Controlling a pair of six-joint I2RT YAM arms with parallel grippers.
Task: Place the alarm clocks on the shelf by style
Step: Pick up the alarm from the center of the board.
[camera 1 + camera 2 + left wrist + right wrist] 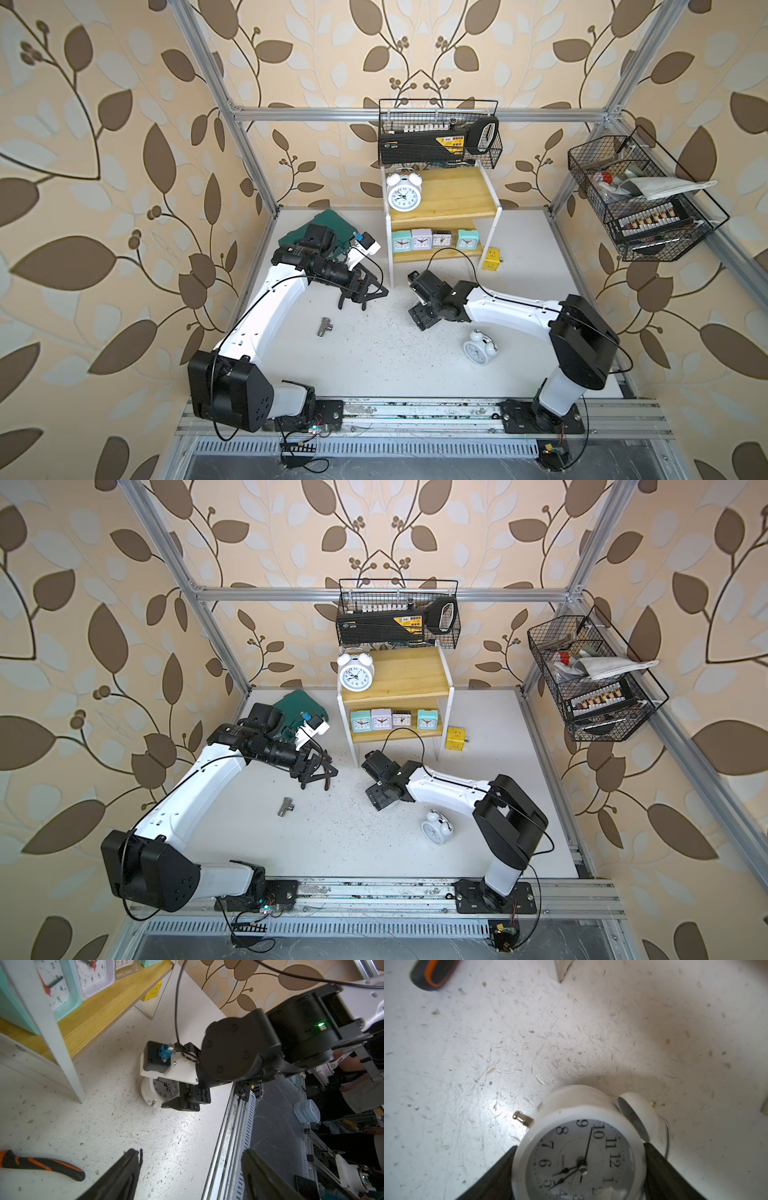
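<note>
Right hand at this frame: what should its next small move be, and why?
Probably lift straight up: the right hand presses both sides of a round twin-bell clock resting on the table, and a matching clock stands on top of the shelf, so it likely belongs there.

The scratched white tabletop point(374, 365) carries the shelf point(457, 195) at its back. A white twin-bell clock point(404, 194) stands on the upper board. The lower board holds a mint clock point(401, 241), a lilac clock point(422, 239), a clear clock point(441, 238) and a teal clock point(468, 240) in a row. A yellow cube point(490, 259) lies just beside the shelf and a dark green object point(332, 226) at the back. Nearer the front lie a metal tee fitting point(324, 327), a second twin-bell clock point(478, 348) and an orange-and-black handle point(41, 1164). A third twin-bell clock point(160, 1093) appears to rest near the shelf's front leg.
</note>
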